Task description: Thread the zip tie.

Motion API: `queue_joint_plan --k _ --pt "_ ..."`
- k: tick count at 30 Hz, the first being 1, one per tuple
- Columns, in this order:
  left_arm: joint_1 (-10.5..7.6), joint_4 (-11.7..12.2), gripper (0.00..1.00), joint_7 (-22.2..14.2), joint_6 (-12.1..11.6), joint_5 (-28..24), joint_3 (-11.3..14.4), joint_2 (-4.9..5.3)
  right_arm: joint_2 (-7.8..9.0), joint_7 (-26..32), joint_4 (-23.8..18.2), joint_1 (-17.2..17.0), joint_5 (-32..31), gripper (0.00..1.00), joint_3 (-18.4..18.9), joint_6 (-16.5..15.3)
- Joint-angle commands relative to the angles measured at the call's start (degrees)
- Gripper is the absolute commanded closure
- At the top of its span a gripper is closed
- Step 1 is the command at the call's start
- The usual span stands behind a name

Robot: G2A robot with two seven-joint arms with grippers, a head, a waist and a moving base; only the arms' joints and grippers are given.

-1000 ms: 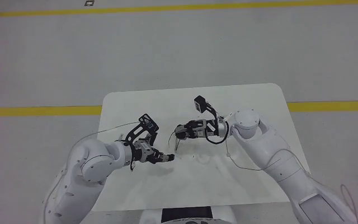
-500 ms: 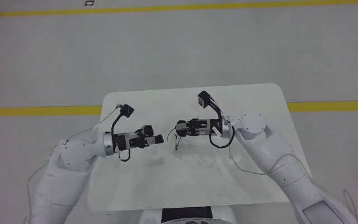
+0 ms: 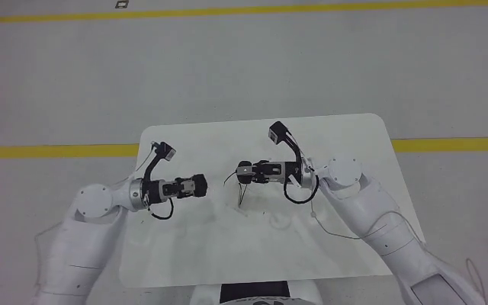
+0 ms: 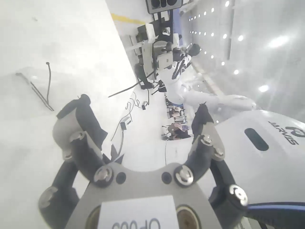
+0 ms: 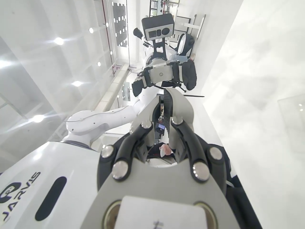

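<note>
Black and hair-thin, nearest the robot's body: a few spare ties (image 3: 241, 200), lying loose and bunched together on the white table (image 3: 343, 145). Just past these and off to the left side: left gripper (image 3: 204, 184). Hovers above the tabletop, points toward the table's middle, keeps nothing between its padded fingers (image 4: 79, 113), spread wide apart. Facing it from the other side, a little farther from the body, near but not touching: right gripper (image 3: 239, 172), tips pressed together and clamped on the zip tie (image 4: 122, 91). Free length of that tie sticking out sideways from the closed tips toward the left gripper, up in the air, clear of the tabletop and apart from the open fingers. Clamped at an end or partway along: cannot tell. Farther out, bare white tabletop up to the rounded far corners, then grey floor (image 3: 229, 69), crossed at its far edge by a yellow stripe (image 3: 229, 11).
</note>
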Motion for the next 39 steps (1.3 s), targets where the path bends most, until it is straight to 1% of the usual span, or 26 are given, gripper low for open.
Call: queue_joint_plan --k 1,2,4,5,7,8,10,13,15,17,19,25,27,29,32,34,35,36,37,39 --pt "-0.54 2.2 0.00 1.2 0.2 -1.9 0.9 -0.13 -0.13 -1.5 -0.8 -0.7 0.6 1.00 -0.1 -1.6" --pt "-0.92 3.6 0.00 0.3 0.3 -5.3 1.8 -0.29 -0.31 -1.7 -1.0 -1.1 2.4 1.00 -0.1 -3.7" --pt "-1.80 6.1 0.00 -1.5 -0.1 -9.9 2.7 -0.47 -0.57 -1.8 -0.7 -1.2 3.6 1.00 -0.4 -6.3" --pt "-2.41 7.6 0.00 -2.9 -0.2 -11.9 3.3 -0.55 -0.79 -1.7 -0.7 -1.1 4.5 1.00 -0.8 -8.1" --pt "-3.31 9.9 0.00 -4.5 -0.1 -15.3 4.5 -0.77 -1.12 -1.6 -0.2 -0.8 5.6 1.00 -1.3 -10.0" --pt "-3.96 11.3 0.00 -5.4 0.0 -18.2 5.2 -0.97 -1.34 -1.4 0.2 -0.4 6.3 1.00 -1.7 -11.1" --pt "-5.04 13.2 0.00 -6.9 -0.1 -21.3 6.2 -1.21 -1.72 -1.3 0.6 0.3 7.1 1.00 -2.2 -11.2" --pt "-6.50 15.5 0.00 -9.5 0.0 -25.9 8.0 -1.66 -2.41 -1.3 1.3 1.3 7.9 1.00 -3.2 -11.2" --pt "-7.27 16.1 0.00 -9.5 0.0 -28.2 9.5 -1.91 -2.95 -1.2 1.9 1.9 8.9 1.00 -3.7 -11.2" --pt "-7.83 16.3 0.00 -9.5 -0.8 -29.1 11.0 -2.03 -3.44 -1.4 2.6 2.1 9.9 1.00 -4.0 -11.2" --pt "-7.92 16.3 0.00 -9.5 -0.9 -29.2 11.2 -2.03 -3.75 -2.0 3.5 2.2 10.9 1.00 -4.0 -11.2" --pt "-7.92 16.3 0.00 -9.5 -0.9 -29.2 11.2 -2.03 -3.75 -2.0 3.5 2.2 10.9 1.00 -4.0 -11.2" --pt "-7.66 15.5 0.00 -7.5 -0.3 -28.9 11.7 -2.12 -3.82 -3.4 2.9 1.5 11.2 1.00 -4.0 -11.0" --pt "-7.50 15.5 0.00 -7.4 0.4 -30.5 12.1 -2.25 -3.97 -4.2 2.2 0.9 11.9 1.00 -4.1 -10.8" --pt "-7.59 16.0 0.00 -9.5 1.2 -34.2 13.1 -2.55 -4.33 -5.0 2.3 0.6 13.0 1.00 -4.5 -10.8" --pt "-7.71 16.0 0.00 -9.5 1.5 -36.0 13.8 -2.70 -4.62 -5.1 2.6 0.6 14.2 1.00 -5.0 -10.6" --pt "-7.84 16.0 0.00 -9.5 1.5 -36.5 14.1 -2.73 -4.76 -5.0 2.8 0.7 14.8 1.00 -5.2 -10.5" --pt "-8.11 15.3 0.00 -9.5 0.3 -36.4 14.5 -2.73 -4.93 -5.1 3.3 0.8 15.2 1.00 -5.5 -10.0" --pt "-8.14 15.2 0.00 -9.5 -0.3 -36.3 14.6 -2.71 -5.00 -6.3 3.7 1.1 14.2 1.00 -5.3 -10.0" --pt "-8.14 15.2 0.00 -9.5 -0.3 -36.3 14.6 -2.71 -5.00 -6.3 3.7 1.1 14.2 1.00 -5.3 -10.0"
